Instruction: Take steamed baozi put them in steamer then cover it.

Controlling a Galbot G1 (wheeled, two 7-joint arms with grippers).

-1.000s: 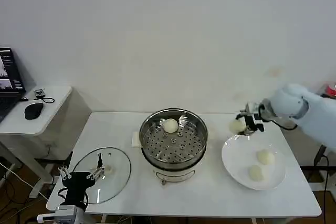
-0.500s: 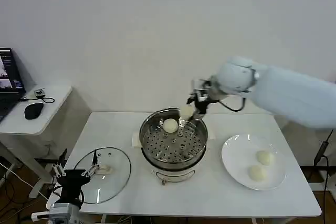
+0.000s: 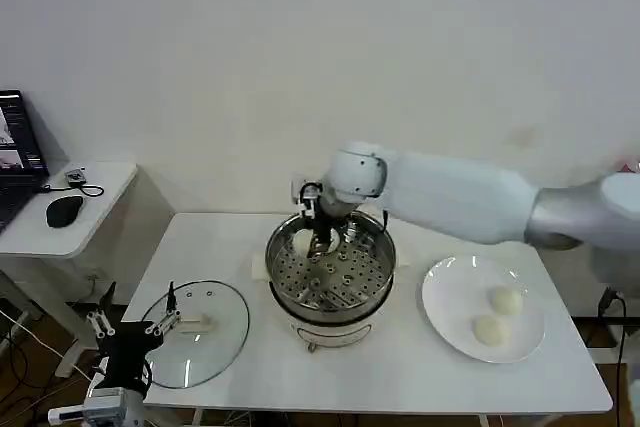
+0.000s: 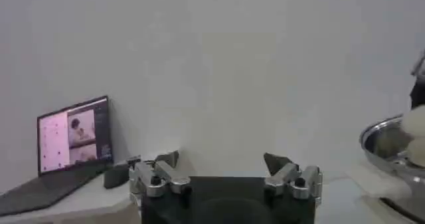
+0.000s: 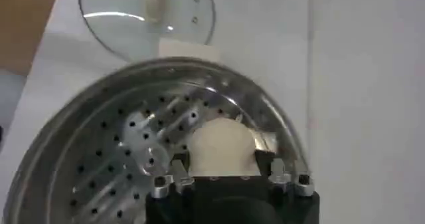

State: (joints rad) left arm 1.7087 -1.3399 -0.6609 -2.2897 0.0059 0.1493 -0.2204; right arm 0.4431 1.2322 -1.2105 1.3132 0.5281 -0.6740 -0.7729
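Observation:
The steamer (image 3: 330,272) stands mid-table, a shiny steel pot with a perforated tray (image 5: 126,159). My right gripper (image 3: 314,237) hangs just inside its far left rim, shut on a cream-white baozi (image 5: 219,149). That baozi (image 3: 301,244) peeks out at the gripper's left, low over the tray. Two more baozi (image 3: 505,299) (image 3: 487,329) lie on the white plate (image 3: 450,297) to the right. The glass lid (image 3: 200,337) lies flat on the table's left part. My left gripper (image 3: 128,327) waits open off the front left corner, beside the lid, with nothing between its fingers (image 4: 166,162).
A side table (image 3: 60,212) at the far left carries a laptop (image 4: 73,135) and a mouse (image 3: 64,210). A small white pad (image 3: 259,265) lies against the steamer's left side. Bare tabletop (image 3: 390,367) stretches along the front edge.
My right gripper carried a baozi left from above the plate, over the steamer's far rim, and down inside its far left part. The left gripper drifted slightly left.

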